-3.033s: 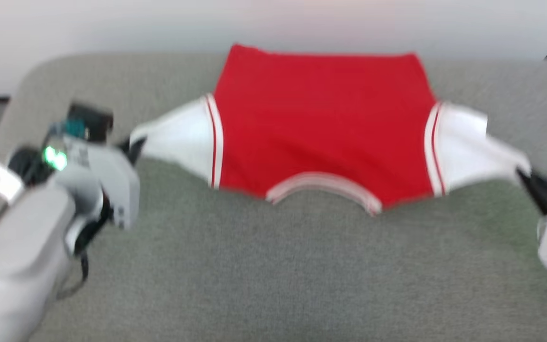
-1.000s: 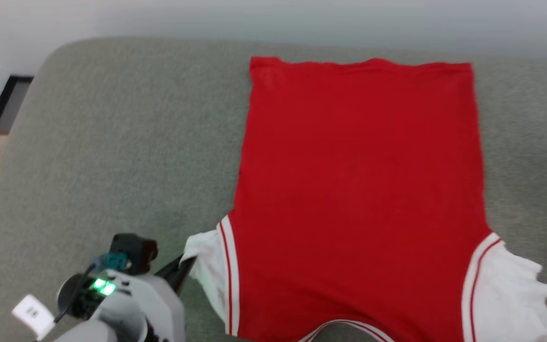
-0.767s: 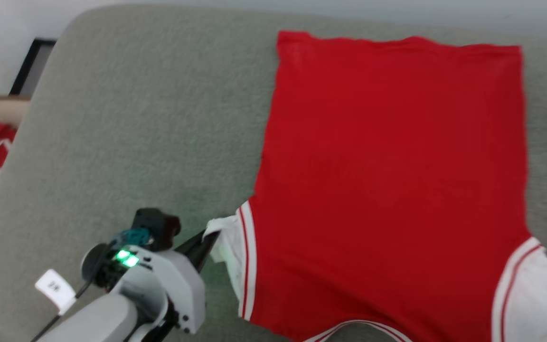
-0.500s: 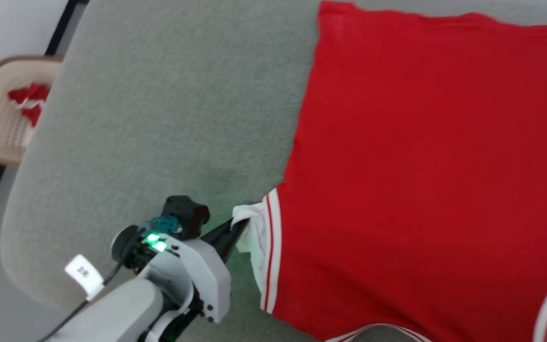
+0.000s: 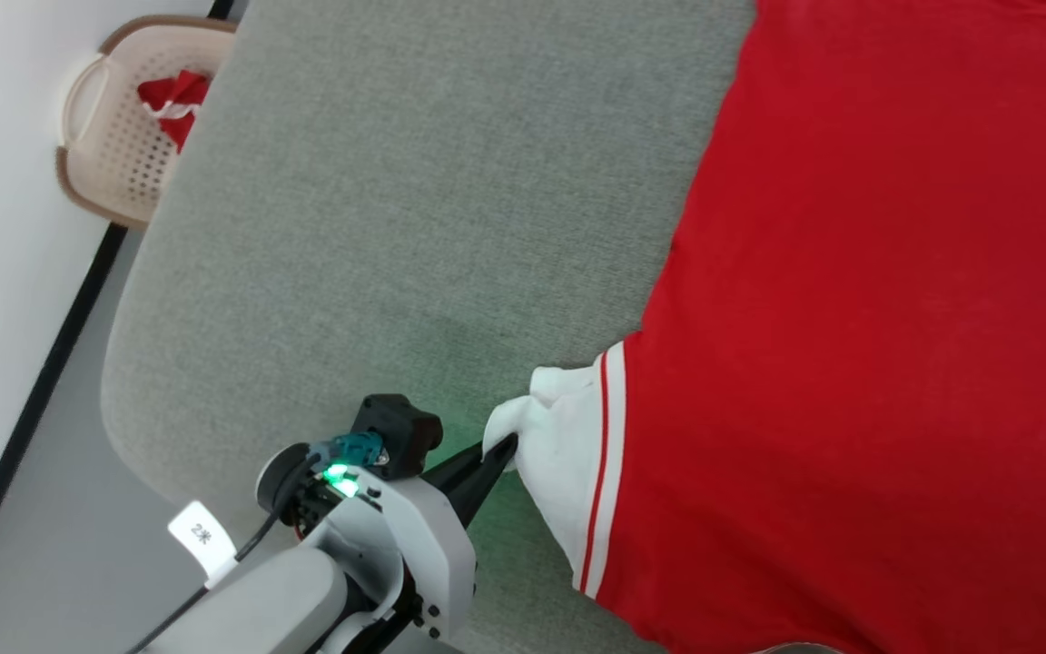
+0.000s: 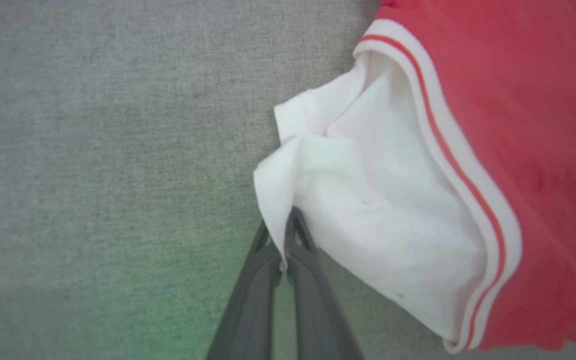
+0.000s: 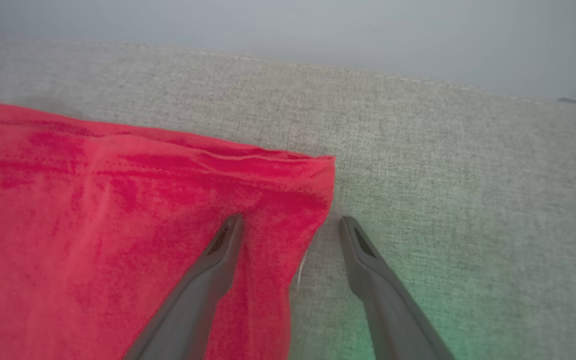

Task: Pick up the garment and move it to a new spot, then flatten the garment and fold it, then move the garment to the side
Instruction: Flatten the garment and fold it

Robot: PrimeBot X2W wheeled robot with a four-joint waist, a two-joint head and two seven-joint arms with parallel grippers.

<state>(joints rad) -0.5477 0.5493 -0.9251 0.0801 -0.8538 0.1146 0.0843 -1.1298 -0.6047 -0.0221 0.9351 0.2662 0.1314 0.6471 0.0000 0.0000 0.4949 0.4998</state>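
Garment (image 5: 850, 318): flat on cushion (image 5: 396, 182).
Left gripper (image 6: 283, 235): pinching its white panel (image 6: 378, 200) (tensioning, likely).
Right gripper (image 7: 290, 220): spread astride its corner.

two grippers, the left gripper (image 5: 507, 445) and right gripper (image 7: 290, 220), one garment (image 5: 850, 318), one basket (image 5: 119, 159), one cushion (image 5: 396, 182).

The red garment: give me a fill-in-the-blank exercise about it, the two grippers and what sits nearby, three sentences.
1. The left gripper is shut on a fold of the garment's ____ panel.
2. The right gripper is ____, one finger above a red corner, the other above the grey cushion.
3. The beige basket beside the cushion holds a cloth coloured white and ____.

Missing words: white; open; red
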